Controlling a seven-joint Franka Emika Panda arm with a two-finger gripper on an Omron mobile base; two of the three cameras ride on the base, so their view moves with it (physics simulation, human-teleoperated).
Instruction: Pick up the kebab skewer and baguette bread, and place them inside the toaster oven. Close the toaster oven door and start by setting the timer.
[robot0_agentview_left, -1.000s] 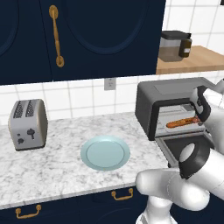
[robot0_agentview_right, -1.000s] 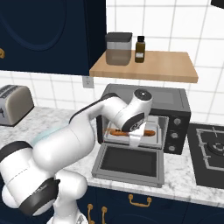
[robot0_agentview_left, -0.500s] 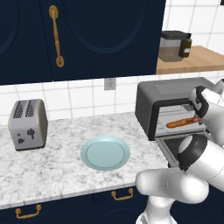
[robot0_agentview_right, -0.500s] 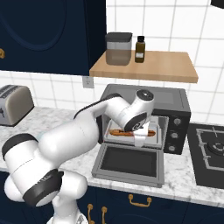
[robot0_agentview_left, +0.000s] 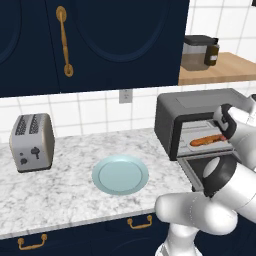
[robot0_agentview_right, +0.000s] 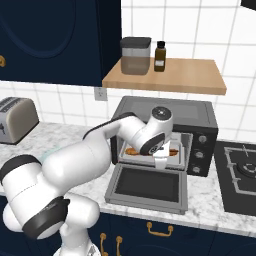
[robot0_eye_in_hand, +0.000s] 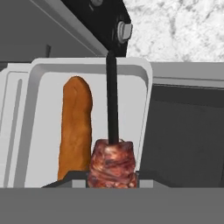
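Note:
The toaster oven (robot0_agentview_right: 200, 113) (robot0_agentview_left: 186, 113) stands on the counter with its door (robot0_agentview_right: 147, 185) (robot0_agentview_left: 196, 167) dropped open and flat. The golden baguette bread (robot0_eye_in_hand: 75, 131) (robot0_agentview_left: 207, 140) (robot0_agentview_right: 172, 151) lies on the light tray inside. My gripper (robot0_eye_in_hand: 112, 183) (robot0_agentview_right: 161, 161) hangs at the oven mouth, just above the tray. It is shut on the kebab skewer (robot0_eye_in_hand: 113, 118): the reddish meat chunks sit between the fingertips and the dark stick points away, beside the baguette.
A pale blue plate (robot0_agentview_left: 120, 175) lies on the marble counter left of the oven, and a silver two-slot toaster (robot0_agentview_left: 32, 141) (robot0_agentview_right: 17, 117) stands further left. A jar (robot0_agentview_right: 135, 55) and a bottle (robot0_agentview_right: 160, 56) sit on the wooden shelf above. A stove (robot0_agentview_right: 240, 175) is at the right.
The hand has shifted slightly right and lower at the oven mouth, still shut on the skewer, and the elbow has swung. The baguette and door have not moved.

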